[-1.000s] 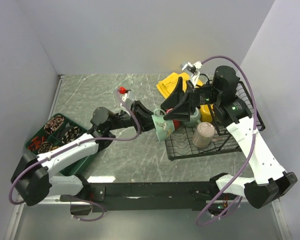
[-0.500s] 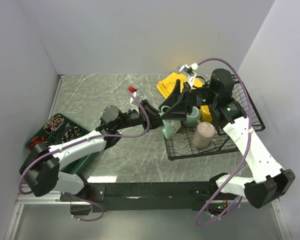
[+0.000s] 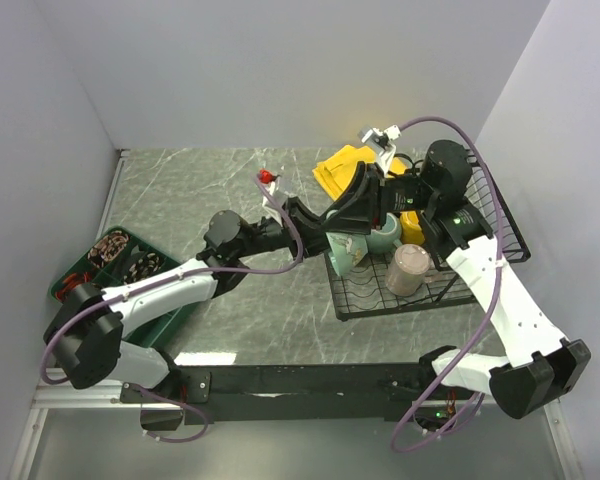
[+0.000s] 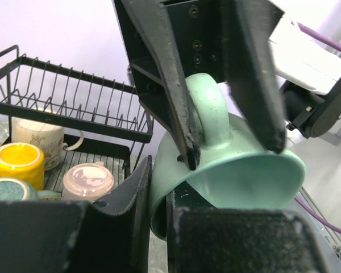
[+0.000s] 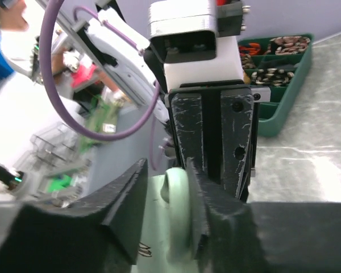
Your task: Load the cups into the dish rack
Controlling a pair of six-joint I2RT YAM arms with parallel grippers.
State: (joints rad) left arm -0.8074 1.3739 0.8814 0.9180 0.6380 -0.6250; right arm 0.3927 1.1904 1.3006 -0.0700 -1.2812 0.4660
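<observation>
Teal mug [image 4: 238, 170] | above the left edge of dish rack [image 3: 410, 306] | left claw [image 4: 158, 196] clamped on its wall | right claw [image 5: 168, 175] straddles handle, grip cannot be told

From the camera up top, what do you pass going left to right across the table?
Green tray → mint cup → pink cup → right edge of the dish rack.
</observation>
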